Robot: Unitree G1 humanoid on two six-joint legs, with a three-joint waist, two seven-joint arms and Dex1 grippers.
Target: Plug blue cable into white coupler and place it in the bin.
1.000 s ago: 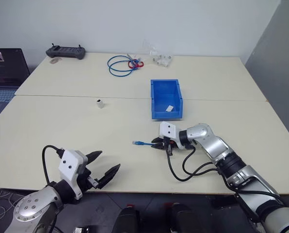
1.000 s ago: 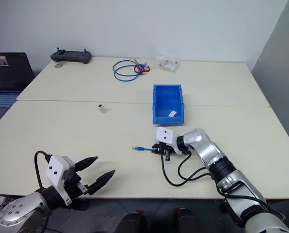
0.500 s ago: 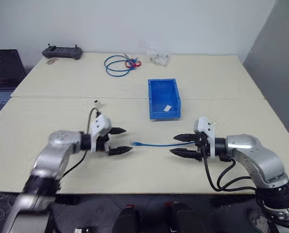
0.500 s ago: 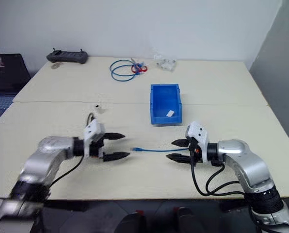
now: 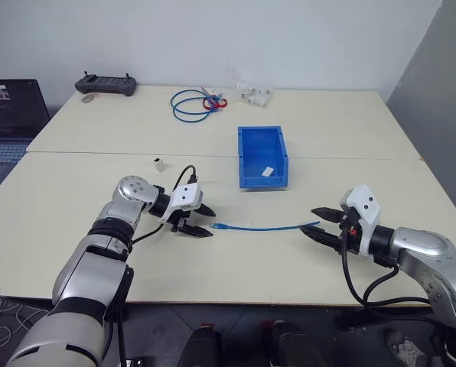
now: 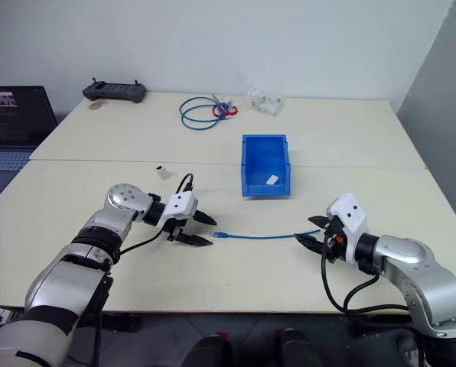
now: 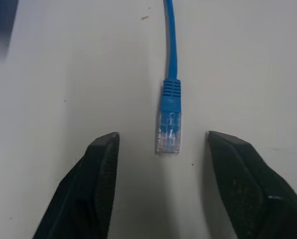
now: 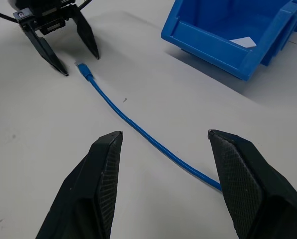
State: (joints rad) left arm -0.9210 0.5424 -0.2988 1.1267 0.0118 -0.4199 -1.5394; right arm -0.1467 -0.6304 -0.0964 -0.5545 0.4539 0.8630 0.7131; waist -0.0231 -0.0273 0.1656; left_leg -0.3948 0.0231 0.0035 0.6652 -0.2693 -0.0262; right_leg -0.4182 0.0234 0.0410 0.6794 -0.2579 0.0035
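The pale table [image 5: 98, 252] carries the blue cable [image 5: 262, 226], white coupler [image 5: 159, 163], bin [image 5: 262, 157], a coiled cable [image 5: 188, 103] and a controller [image 5: 104, 82].

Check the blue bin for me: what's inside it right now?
The bin holds a small white slip or label on its floor. Its near wall hides the front strip of the floor, so anything lying there can't be seen.

Two arms in brushed silver metal casing with black joint rings. White boxy wrist housings, dark dots on the sides, possibly screws. Black cable looped outside each forearm. Left gripper [image 5: 200, 220] and right gripper [image 5: 320, 222]: two black tapered fingers [image 7: 96, 184] each, matte, finely textured.
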